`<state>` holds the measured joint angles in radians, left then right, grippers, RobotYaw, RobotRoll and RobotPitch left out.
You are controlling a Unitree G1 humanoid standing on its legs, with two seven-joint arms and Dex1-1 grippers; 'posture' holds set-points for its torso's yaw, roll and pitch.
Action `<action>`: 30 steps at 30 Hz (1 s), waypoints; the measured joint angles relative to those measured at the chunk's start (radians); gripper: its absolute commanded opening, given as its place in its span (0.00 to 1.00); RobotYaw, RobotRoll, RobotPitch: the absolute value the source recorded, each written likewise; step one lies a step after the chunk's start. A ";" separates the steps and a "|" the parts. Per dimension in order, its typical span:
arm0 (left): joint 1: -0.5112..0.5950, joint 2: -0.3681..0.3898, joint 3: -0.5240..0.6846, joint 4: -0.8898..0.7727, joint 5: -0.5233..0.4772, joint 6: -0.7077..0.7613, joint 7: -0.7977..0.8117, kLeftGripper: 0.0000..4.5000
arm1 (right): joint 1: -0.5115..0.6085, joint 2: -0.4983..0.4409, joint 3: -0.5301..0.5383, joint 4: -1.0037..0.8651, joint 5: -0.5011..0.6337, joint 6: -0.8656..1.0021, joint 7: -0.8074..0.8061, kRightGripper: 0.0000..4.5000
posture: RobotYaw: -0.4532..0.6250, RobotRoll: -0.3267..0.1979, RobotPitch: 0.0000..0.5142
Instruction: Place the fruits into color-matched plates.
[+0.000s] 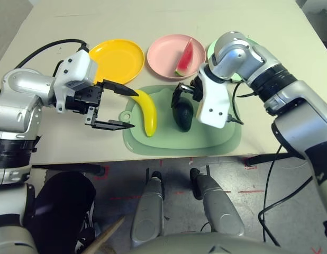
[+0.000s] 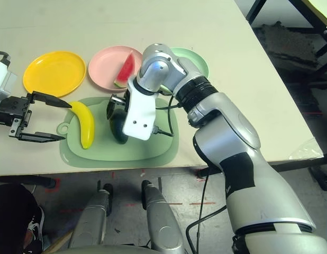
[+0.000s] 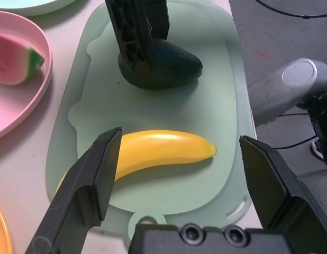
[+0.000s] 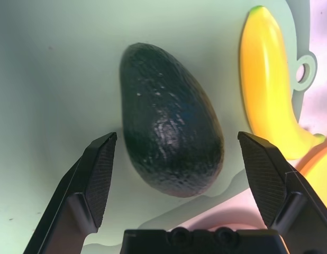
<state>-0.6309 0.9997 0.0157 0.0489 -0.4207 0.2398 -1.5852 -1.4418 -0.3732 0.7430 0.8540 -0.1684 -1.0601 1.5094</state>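
Avocado (image 4: pixel 171 121) beneath open right claw (image 4: pixel 176 138)

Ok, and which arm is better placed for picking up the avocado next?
Probably the right: its open claw hovers with the avocado between its fingers, while the left claw is near the banana.

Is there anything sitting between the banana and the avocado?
No, only bare green mat separates the banana from the avocado; the left eye view shows it.

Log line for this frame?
watermelon on pink plate | banana, avocado on mat | both grippers open, empty
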 measured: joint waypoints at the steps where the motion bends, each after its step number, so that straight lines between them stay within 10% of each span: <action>1: 0.001 0.000 0.000 0.000 0.000 0.000 0.000 1.00 | 0.000 0.000 -0.002 -0.001 -0.004 0.003 -0.003 0.99 | 0.39 0.62 0.64; 14: 0.001 0.000 -0.001 -0.006 0.000 0.000 0.000 1.00 | 0.018 -0.003 -0.010 -0.025 -0.017 0.042 -0.005 0.99 | 0.38 0.62 0.66; 19: -0.001 -0.002 -0.001 -0.006 0.001 -0.001 0.000 1.00 | 0.030 -0.003 -0.012 -0.026 -0.022 0.052 -0.001 0.70 | 0.38 0.62 0.66; 30: -0.019 -0.002 -0.001 0.019 0.019 -0.015 0.000 1.00 | 0.030 -0.009 -0.018 -0.026 -0.019 0.070 0.020 0.69 | 0.37 0.62 0.67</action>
<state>-0.6500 0.9978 0.0146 0.0675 -0.4021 0.2244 -1.5852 -1.4118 -0.3817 0.7250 0.8279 -0.1872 -0.9906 1.5290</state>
